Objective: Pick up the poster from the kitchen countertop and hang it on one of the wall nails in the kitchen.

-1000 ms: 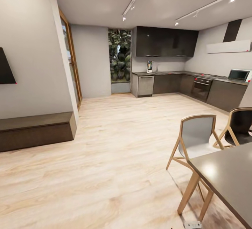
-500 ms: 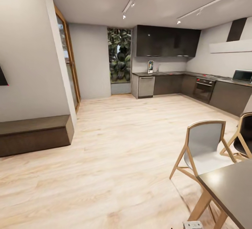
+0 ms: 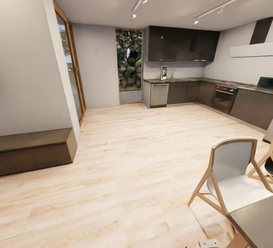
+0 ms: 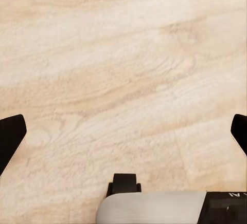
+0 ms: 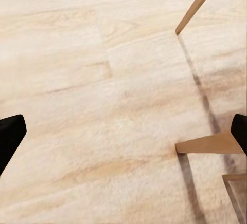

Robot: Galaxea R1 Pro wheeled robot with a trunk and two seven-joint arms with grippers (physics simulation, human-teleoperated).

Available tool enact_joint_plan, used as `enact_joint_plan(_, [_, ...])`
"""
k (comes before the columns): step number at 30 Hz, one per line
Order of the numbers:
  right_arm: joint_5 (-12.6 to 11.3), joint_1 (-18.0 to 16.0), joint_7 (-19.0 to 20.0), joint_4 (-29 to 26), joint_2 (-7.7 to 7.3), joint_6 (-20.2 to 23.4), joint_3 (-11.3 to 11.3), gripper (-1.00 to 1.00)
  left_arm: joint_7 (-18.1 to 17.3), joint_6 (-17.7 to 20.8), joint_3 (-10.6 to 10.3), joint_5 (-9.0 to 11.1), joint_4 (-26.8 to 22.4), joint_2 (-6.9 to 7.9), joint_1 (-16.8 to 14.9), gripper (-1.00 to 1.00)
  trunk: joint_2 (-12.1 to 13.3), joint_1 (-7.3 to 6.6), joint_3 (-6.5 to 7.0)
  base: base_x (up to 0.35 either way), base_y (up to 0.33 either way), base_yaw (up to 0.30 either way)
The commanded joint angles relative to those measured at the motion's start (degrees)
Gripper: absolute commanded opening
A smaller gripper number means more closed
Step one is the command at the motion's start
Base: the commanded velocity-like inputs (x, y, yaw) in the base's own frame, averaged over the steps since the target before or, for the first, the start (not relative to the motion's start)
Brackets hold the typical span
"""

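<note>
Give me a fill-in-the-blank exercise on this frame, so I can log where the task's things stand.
The poster stands upright on the kitchen ____.
Both wrist views look down at the ____ floor.
The left gripper has its fingers spread wide, so it is ____.
Beside the dining table stands a grey-seated ____.

Missing: countertop; wooden; open; chair

Poster (image 3: pixel 163 72) on far kitchen countertop (image 3: pixel 178 80), chair (image 3: pixel 232 172) right foreground, bench (image 3: pixel 36 150) left.

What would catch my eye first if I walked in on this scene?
Probably the wide pale wood floor stretching to the dark kitchen cabinets at the far wall. On the countertop there stands a small bright poster, beside a tall window full of green plants. Nearer, at right, a grey wooden-legged chair sits by a dark table.
</note>
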Motion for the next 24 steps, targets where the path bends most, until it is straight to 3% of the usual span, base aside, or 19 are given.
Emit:
enact_joint_plan(1, [0.06, -0.03, 0.0, 0.04, -0.01, -0.18, 0.04, 1.0, 0.0, -0.01, 0.05, -0.04, -0.08, -0.01, 0.01, 1.0, -0.02, 0.04, -0.05, 0.336, 0.0, 0.0])
enact_joint_plan(24, [0.06, -0.03, 0.0, 0.04, -0.01, -0.18, 0.05, 1.0, 0.0, -0.01, 0.05, -0.04, -0.08, -0.01, 0.04, 1.0, -0.02, 0.04, -0.05, 0.336, 0.0, 0.0])
